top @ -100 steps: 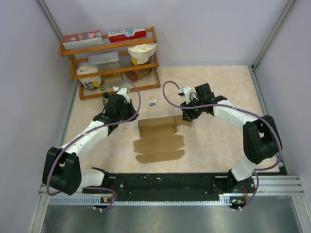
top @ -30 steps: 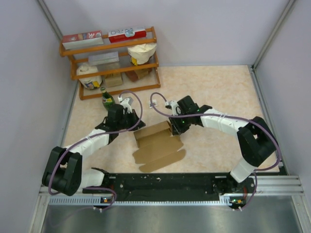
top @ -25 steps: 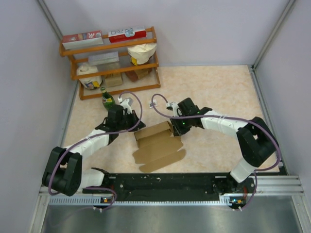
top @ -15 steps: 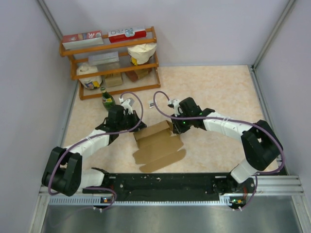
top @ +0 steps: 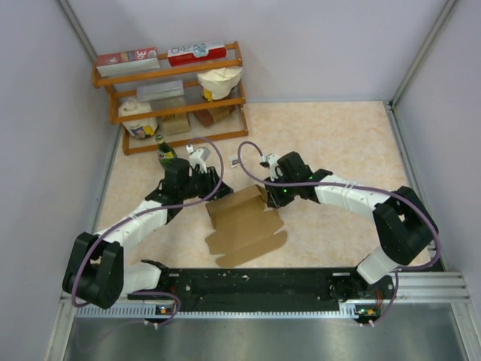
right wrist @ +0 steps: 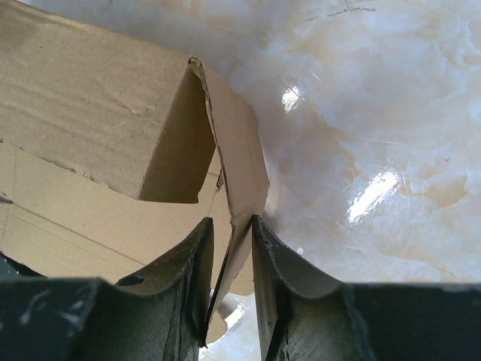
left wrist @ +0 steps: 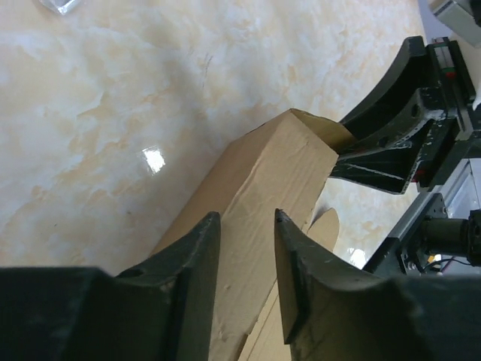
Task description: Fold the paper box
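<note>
Marbled worktop (top: 338, 143). Paper box (top: 244, 226) at mid-worktop, near panels flat, far panel raised. Right hand (right wrist: 229, 226) pinches the raised panel's right flap. Left hand (left wrist: 244, 226) is parted, above the panel.

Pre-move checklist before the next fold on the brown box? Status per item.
1. Right gripper pinching the end flap of the paper box: ok.
2. Left gripper open, above the raised panel: ok.
3. Raised panel standing, near flaps flat on the table: ok.
4. Grippers apart, at opposite ends of the panel: ok.
5. Green bottle clear of the left gripper: cannot tell, it stands close behind it.
</note>
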Available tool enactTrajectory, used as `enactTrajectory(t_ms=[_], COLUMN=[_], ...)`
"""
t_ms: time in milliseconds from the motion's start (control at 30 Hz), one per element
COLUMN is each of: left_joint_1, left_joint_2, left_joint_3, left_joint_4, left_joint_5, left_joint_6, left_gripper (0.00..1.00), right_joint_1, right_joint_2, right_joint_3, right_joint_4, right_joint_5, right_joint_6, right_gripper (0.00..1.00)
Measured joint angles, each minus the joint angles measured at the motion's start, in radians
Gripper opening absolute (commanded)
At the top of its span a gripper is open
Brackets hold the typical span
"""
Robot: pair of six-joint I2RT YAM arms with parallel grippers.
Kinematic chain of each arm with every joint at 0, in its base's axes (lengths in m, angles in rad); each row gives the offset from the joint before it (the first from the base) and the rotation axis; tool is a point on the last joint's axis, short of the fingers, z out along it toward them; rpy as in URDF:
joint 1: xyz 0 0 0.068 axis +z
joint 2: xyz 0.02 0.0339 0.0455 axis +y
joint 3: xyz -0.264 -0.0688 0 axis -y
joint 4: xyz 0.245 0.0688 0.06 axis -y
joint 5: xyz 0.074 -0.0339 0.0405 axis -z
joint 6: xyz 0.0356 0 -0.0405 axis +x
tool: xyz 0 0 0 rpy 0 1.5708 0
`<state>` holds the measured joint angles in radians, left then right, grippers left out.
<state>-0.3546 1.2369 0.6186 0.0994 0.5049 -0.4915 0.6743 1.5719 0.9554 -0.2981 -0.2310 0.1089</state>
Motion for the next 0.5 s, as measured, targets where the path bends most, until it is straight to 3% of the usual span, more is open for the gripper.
enactTrajectory(t_ms=[500], left_joint_1=[-0.03], left_joint_2=[0.021], left_joint_3=[0.01], left_joint_4=[-0.008], left_joint_5=[0.058], left_joint_6=[0.089], left_gripper=[0.43], right_joint_1=[0.0], right_joint_2=[0.0], right_joint_3=[-0.005], right_joint_4=[0.008], right_joint_5=[-0.015], right_joint_6=[0.0], right_gripper=[0.32])
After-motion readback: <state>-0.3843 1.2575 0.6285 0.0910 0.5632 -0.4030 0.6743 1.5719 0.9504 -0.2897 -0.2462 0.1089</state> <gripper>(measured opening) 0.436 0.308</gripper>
